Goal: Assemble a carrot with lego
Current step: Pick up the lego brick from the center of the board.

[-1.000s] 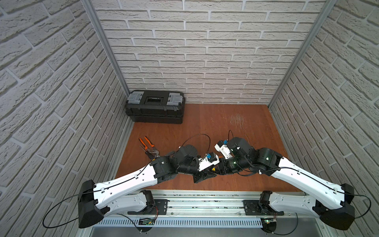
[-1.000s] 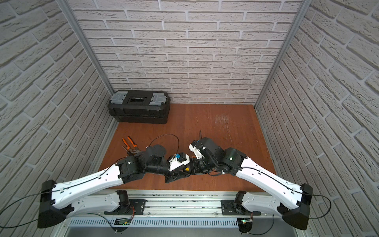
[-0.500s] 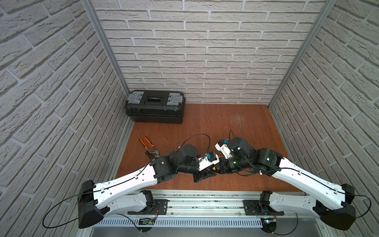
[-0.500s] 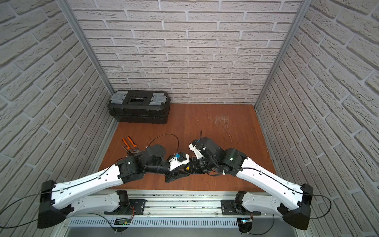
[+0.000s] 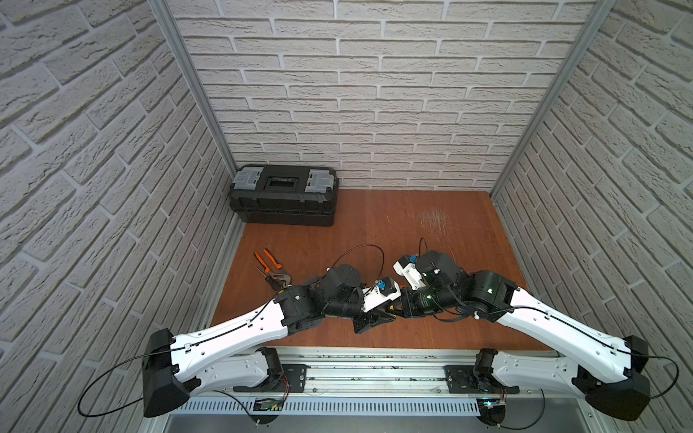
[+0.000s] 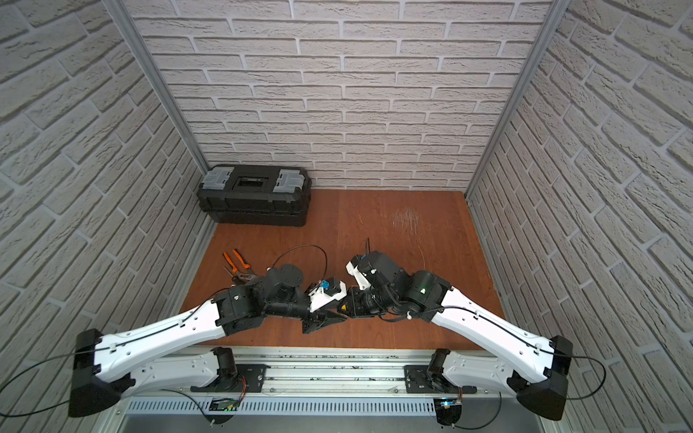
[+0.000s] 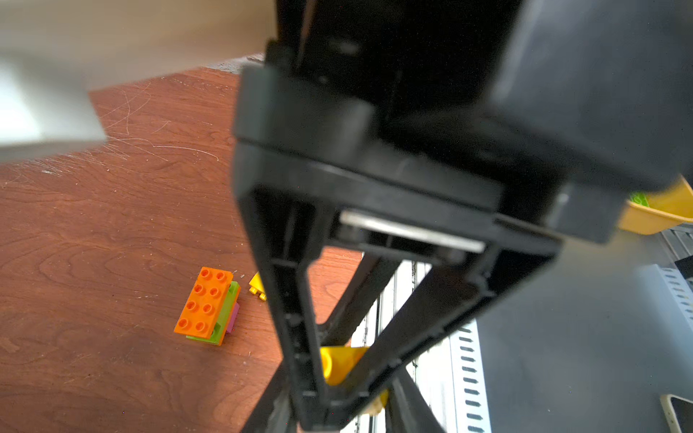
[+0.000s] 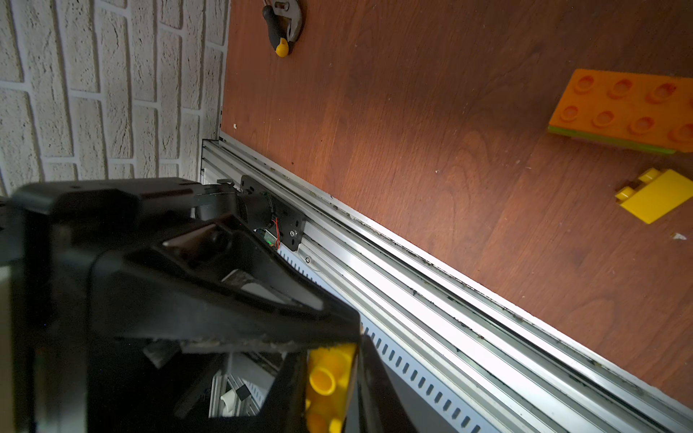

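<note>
My left gripper (image 5: pixel 390 318) and right gripper (image 5: pixel 400 313) meet tip to tip above the table's front edge in both top views. Between them hangs a small yellow lego brick (image 7: pixel 339 363), and both are shut on it. In the right wrist view that brick (image 8: pixel 326 375) sits pinched between my right fingers, with the left gripper's tip against its top. On the table lies the carrot (image 7: pixel 206 305), an orange brick on lime green with a pink bit; it also shows as the carrot (image 8: pixel 622 108). A loose yellow brick (image 8: pixel 652 197) lies beside it.
A black toolbox (image 5: pixel 285 195) stands at the back left by the wall. Orange-handled pliers (image 5: pixel 270 266) and a black-and-yellow hand tool (image 8: pixel 283 22) lie left of the arms. An aluminium rail (image 5: pixel 375 371) borders the table's front. A yellow bowl (image 7: pixel 660 213) sits off the table.
My right gripper's jaws have closed onto the yellow brick held at the left gripper's tips. Both arms have stayed almost where they were.
</note>
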### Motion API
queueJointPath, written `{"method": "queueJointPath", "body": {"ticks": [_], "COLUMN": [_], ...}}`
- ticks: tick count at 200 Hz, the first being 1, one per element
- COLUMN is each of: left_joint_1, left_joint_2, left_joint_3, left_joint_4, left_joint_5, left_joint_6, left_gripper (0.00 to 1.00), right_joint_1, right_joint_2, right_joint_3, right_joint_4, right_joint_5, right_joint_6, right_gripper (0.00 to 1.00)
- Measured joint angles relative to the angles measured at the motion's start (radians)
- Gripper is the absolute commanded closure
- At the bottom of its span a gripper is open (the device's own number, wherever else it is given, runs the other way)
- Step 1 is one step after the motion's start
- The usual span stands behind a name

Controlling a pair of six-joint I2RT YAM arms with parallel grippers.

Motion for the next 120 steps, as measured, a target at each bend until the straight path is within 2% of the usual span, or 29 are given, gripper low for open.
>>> {"method": "queueJointPath", "body": {"ticks": [8,47,52,54,90,120], "left_joint_1": [0.000,0.000,0.000,0.000,0.000,0.006], "left_joint_2": [0.000,-0.014,-0.019,-0.021,-0.077,-0.124], "left_joint_3": [0.000,-0.002,-0.002,-0.003,-0.040,-0.092], "left_joint_4": [0.001,0.043,0.050,0.053,0.097,0.119], "left_joint_5": [-0.002,-0.010,-0.016,-0.019,-0.056,-0.136], "left_joint_6": [0.000,0.004,0.006,0.005,0.005,0.001], "left_gripper": [0.67,0.23,0.05,0.03,0.02,0.02], "right_joint_1": [0.000,0.000,0.000,0.000,-0.006,-0.042], "right_joint_2": [0.000,-0.002,-0.002,-0.002,-0.024,-0.028], "right_joint_3": [0.001,0.006,0.006,0.006,-0.003,-0.005], "right_joint_4": [-0.002,-0.093,-0.105,-0.109,-0.147,-0.163], "right_joint_5": [0.003,0.056,0.062,0.066,0.105,0.117], "right_joint_6": [0.000,-0.025,-0.027,-0.028,-0.039,-0.073], "right_gripper": [0.98,0.98,0.98,0.98,0.98,0.98]}}
